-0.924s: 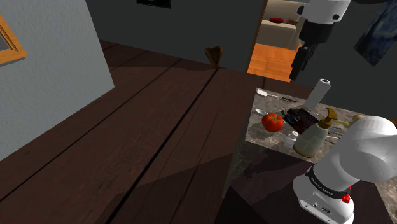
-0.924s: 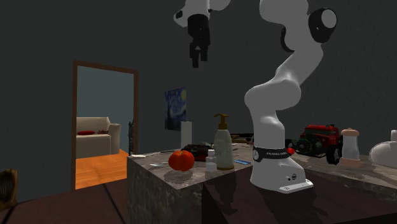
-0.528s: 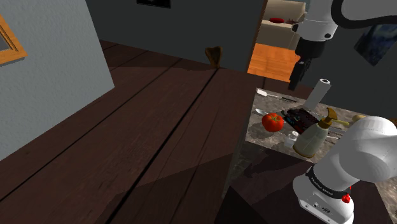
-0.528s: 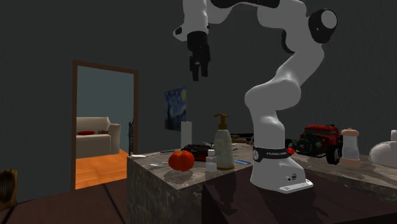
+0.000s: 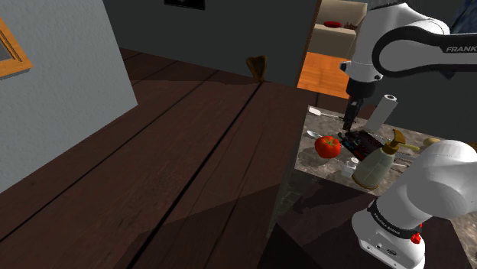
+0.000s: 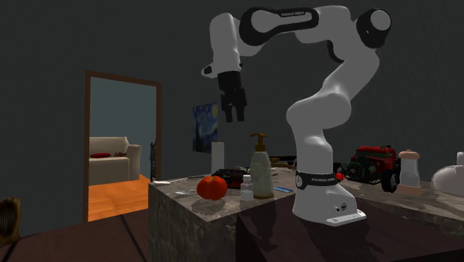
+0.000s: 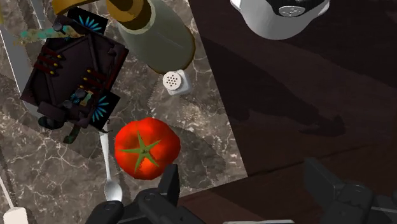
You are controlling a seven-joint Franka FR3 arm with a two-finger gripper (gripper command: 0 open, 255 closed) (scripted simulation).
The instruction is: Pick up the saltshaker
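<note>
The saltshaker (image 7: 174, 81) is a small white shaker with a holed top. It stands on the marble counter (image 7: 57, 165) between a red tomato (image 7: 146, 147) and a cream soap bottle (image 7: 153, 32). It also appears as the little white shaker (image 5: 351, 166) beside the bottle (image 5: 376, 162), and as the small shaker (image 6: 246, 187) next to the tomato (image 6: 212, 187). My black gripper (image 6: 235, 115) hangs open well above the counter, with nothing between its fingers. From the shoulder camera the gripper (image 5: 348, 122) sits just right of the tomato (image 5: 328, 146). The gripper (image 7: 245, 184) points down near the counter's edge.
A dark studded object (image 7: 70, 76) and a spoon (image 7: 109, 175) lie by the tomato. A white upright cylinder (image 5: 381, 112) stands at the counter's back. A red toy truck (image 6: 375, 165) and a grinder (image 6: 408, 173) stand behind my base (image 6: 327, 205). Dark wood floor (image 5: 191, 168) lies beyond the counter.
My arm has bent down and brought the gripper lower toward the counter, over the tomato area. The things on the counter have not moved.
</note>
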